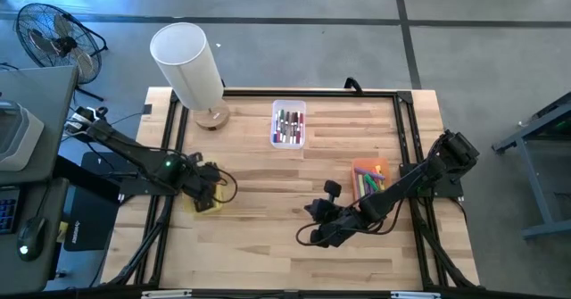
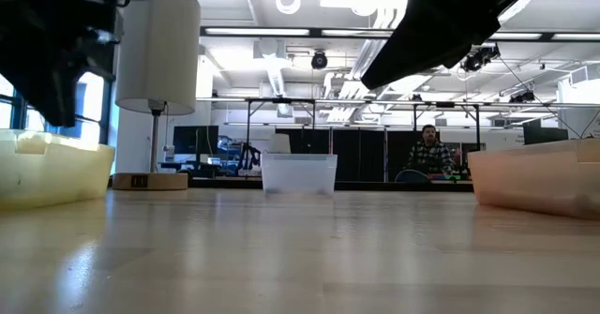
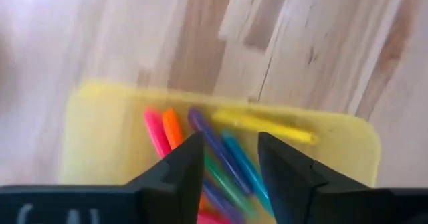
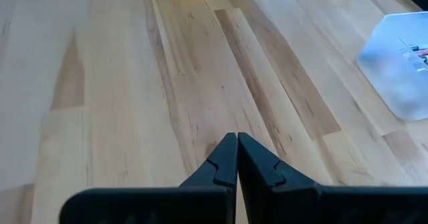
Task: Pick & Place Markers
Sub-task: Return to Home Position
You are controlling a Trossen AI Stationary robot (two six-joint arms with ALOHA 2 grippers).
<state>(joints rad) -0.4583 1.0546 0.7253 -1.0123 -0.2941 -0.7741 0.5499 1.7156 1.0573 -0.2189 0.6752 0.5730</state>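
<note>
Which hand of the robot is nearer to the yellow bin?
The left hand. It hangs open directly above the yellow bin, over the markers inside. The right hand, shut, is over the table far from it, nearer the orange bin.

Mixed-colour markers (image 3: 221, 152) lie flat in the yellow bin (image 3: 100, 137), others in the clear bin (image 1: 276, 126) and orange bin (image 1: 371, 163).
</note>
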